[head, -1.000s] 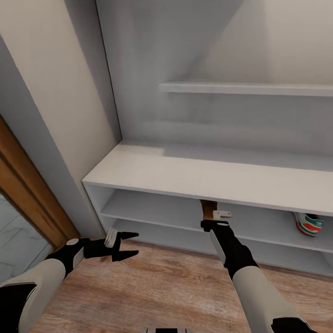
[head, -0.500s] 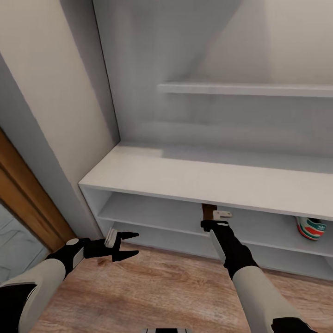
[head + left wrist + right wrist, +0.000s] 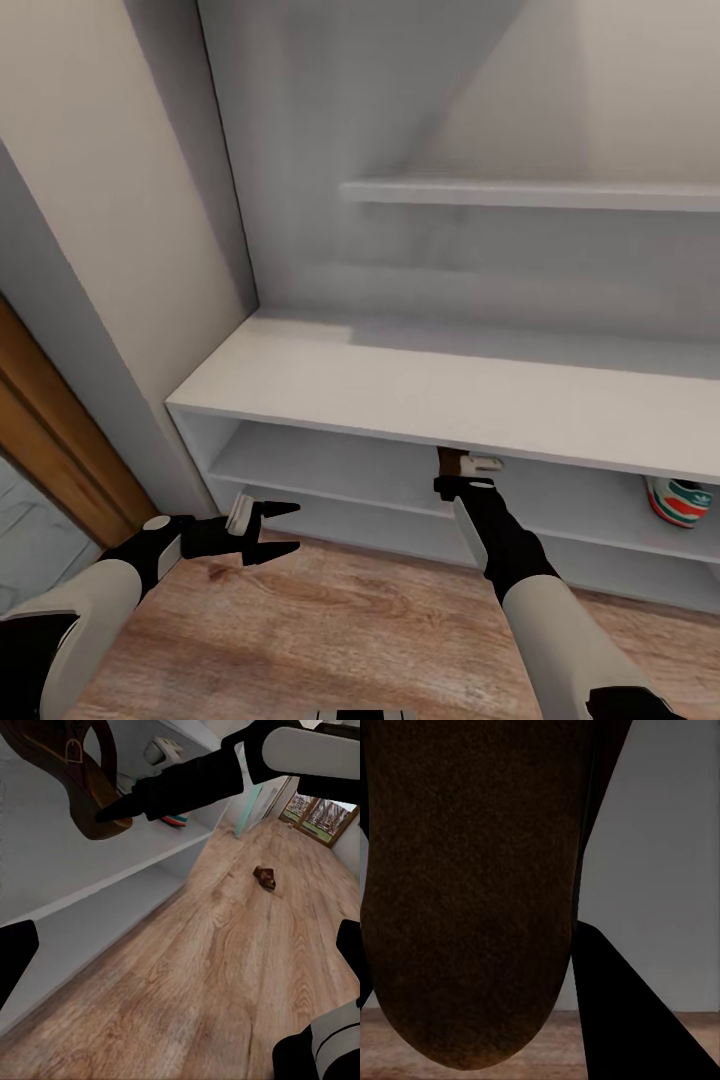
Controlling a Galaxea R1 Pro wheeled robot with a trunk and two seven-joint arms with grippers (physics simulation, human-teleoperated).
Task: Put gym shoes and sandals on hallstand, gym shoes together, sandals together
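The hallstand (image 3: 420, 385) is a pale bench with two open shelves under its top. My right gripper (image 3: 450, 463) reaches into the upper shelf, shut on a dark-brown sandal (image 3: 446, 461) whose front is hidden under the bench top. The left wrist view shows that sandal (image 3: 71, 784) held over the shelf by a black finger (image 3: 187, 784). Its sole (image 3: 472, 907) looms close in the right wrist view. A second sandal (image 3: 265, 877) lies on the corridor floor (image 3: 330, 620). One gym shoe (image 3: 682, 500) stands on the upper shelf at the far right. My left gripper (image 3: 282, 528) hangs open above the floor.
A wall and a wooden door frame (image 3: 55, 440) close off the left side next to the hallstand's end. A floating shelf (image 3: 530, 192) juts from the tall back above the bench. Open plank floor (image 3: 225, 967) stretches down the corridor.
The whole view has shifted a little: the hallstand now sits slightly lower and nearer. The sandal in my right gripper is tucked a bit further under the bench top. The left gripper is unchanged.
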